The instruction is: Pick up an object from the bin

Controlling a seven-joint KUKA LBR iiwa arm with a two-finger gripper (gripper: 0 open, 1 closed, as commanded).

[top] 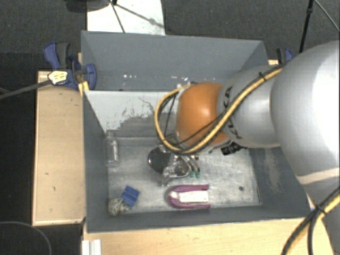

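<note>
My gripper [178, 170] hangs low over the middle of the bin floor, mostly covered by the orange dome of the wrist. A dark round object [157, 160] lies right at its left side, touching or nearly touching the metal fingers. Just in front of the gripper lies a purple and white oblong thing [188, 197], apart from the fingers.
A clear plastic piece [111, 149] lies by the left wall. A small blue block [129, 195] and a grey-green lump [115, 206] sit in the front left corner. The arm and its cables cover the bin's right and back.
</note>
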